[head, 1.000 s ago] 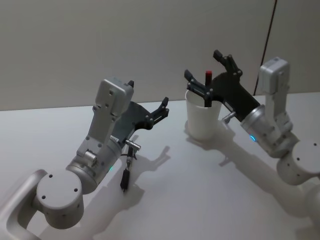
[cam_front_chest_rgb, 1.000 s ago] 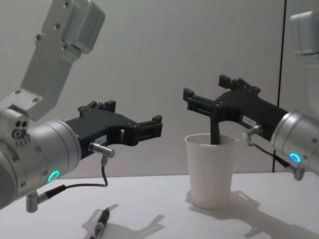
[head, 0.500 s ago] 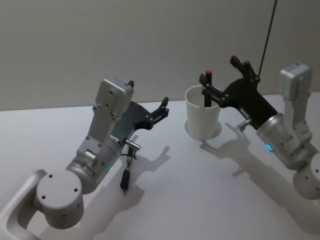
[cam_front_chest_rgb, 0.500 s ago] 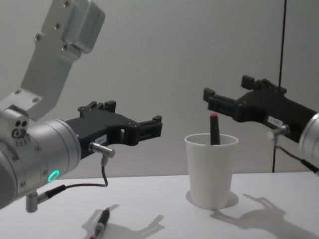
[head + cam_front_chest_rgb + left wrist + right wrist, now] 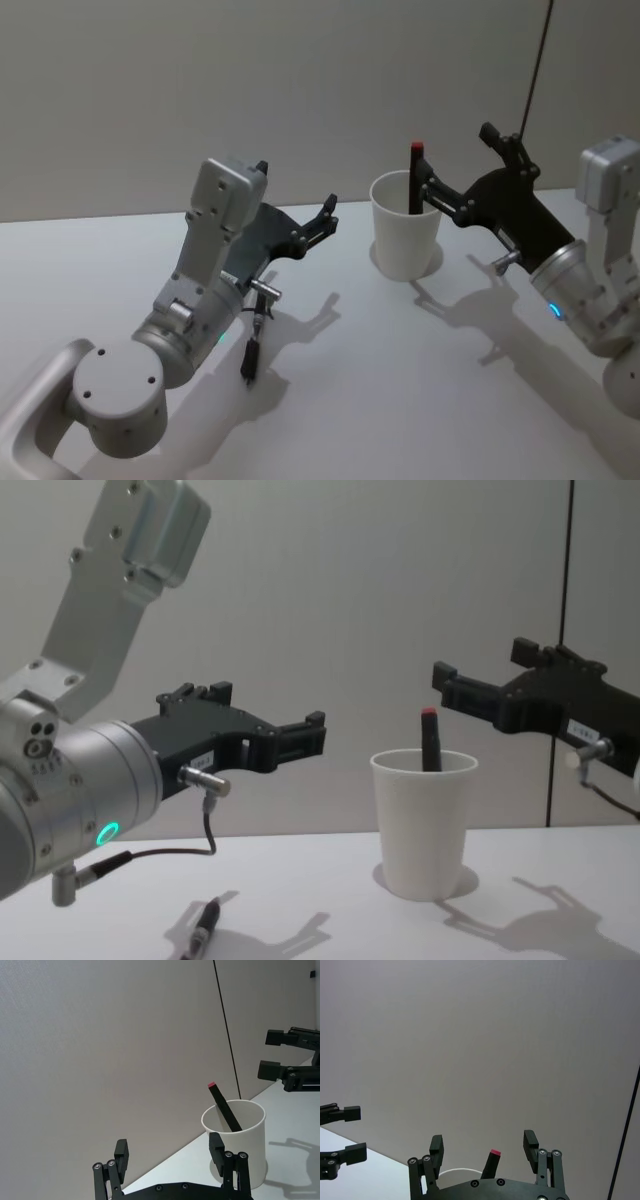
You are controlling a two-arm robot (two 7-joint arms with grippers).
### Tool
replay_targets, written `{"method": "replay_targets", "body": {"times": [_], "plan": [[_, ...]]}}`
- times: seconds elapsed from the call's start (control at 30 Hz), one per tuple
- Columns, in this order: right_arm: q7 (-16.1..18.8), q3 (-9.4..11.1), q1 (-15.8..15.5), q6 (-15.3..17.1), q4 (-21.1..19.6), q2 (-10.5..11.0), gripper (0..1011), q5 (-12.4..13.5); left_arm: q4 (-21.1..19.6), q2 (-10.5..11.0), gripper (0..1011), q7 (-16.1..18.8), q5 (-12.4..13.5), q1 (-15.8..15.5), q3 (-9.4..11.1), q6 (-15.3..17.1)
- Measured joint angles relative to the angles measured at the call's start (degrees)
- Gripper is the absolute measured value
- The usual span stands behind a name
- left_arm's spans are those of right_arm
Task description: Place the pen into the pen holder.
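Over the table (image 5: 400, 400), the left gripper (image 5: 322, 215) hovers at left, spread and empty. The right gripper (image 5: 452, 152), also spread and empty, sits just right of the pen holder (image 5: 405, 235), where the pen (image 5: 414, 175) stands leaning. A careless sweep could clip the pen and topple the light holder. The pen's lower half is hidden inside.

Dimmish even light; pen holder (image 5: 423, 825) casts soft shadow on table (image 5: 300, 875) (focus sharp).
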Motion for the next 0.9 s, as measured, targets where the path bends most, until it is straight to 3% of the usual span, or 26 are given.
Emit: {"method": "replay_targets", "body": {"times": [0.3,0.9], "plan": [[-1.7,0.4,-2.1,2.3,-2.6,0.9,1001,0.8,0.0,0.0,1001,0.0,0.0,0.0,0.0,0.0],[-9.2,2.4,-11.7,12.9,-14.7,5.3,1001,4.4,0.0,0.0,1001,0.0,0.0,0.0,0.0,0.0]]}}
